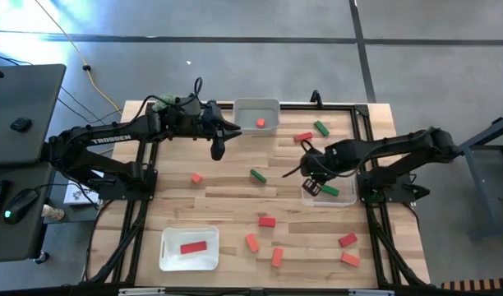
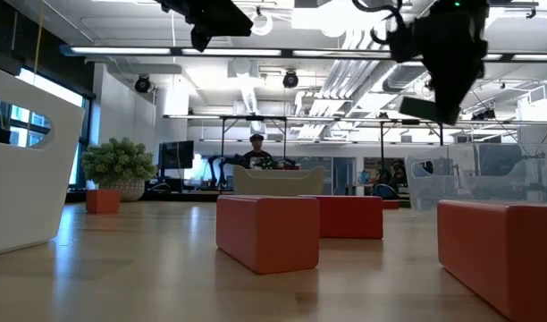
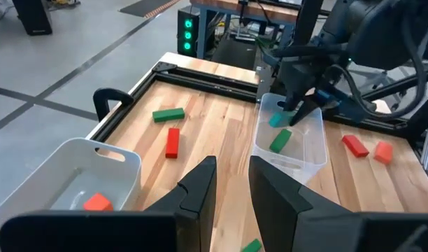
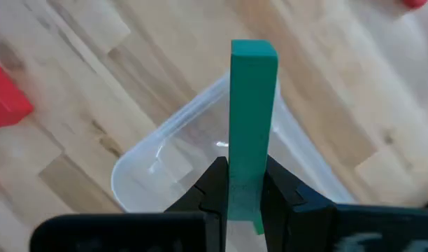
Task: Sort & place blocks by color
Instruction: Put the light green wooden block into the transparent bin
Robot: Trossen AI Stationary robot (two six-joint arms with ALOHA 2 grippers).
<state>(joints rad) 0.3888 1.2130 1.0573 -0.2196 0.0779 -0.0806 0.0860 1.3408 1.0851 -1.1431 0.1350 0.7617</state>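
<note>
My right gripper [image 4: 243, 187] is shut on a long green block [image 4: 252, 105] over the clear tray [image 1: 338, 200], which has one green block [image 1: 329, 191] lying in it. My left gripper [image 3: 231, 185] is open and holds nothing. It hovers near the far white tray [image 1: 272, 105], where an orange block [image 1: 260, 123] lies. A near white tray [image 1: 171, 256] has a red block [image 1: 193, 247] in it. Red, coral and green blocks lie flat around the table, among them a green block [image 1: 257, 174] and a red block [image 1: 267, 220]. My right gripper pinches the long green block by its near end [image 4: 243, 178] between the two fingers, coming from above and pointing down. The block lies across the fingers, and its free end [image 4: 254, 52] points out to the side, about level. It is lifted off the wood.
At the far side lie a red block [image 1: 303, 136] and a green block [image 1: 320, 127]. A coral block [image 1: 197, 178] lies mid-left. Several red and coral blocks lie near the front right [image 1: 348, 240]. A black frame edges the table [image 1: 362, 115]. A spiky plant ball [image 2: 119, 161] stands at the far left.
</note>
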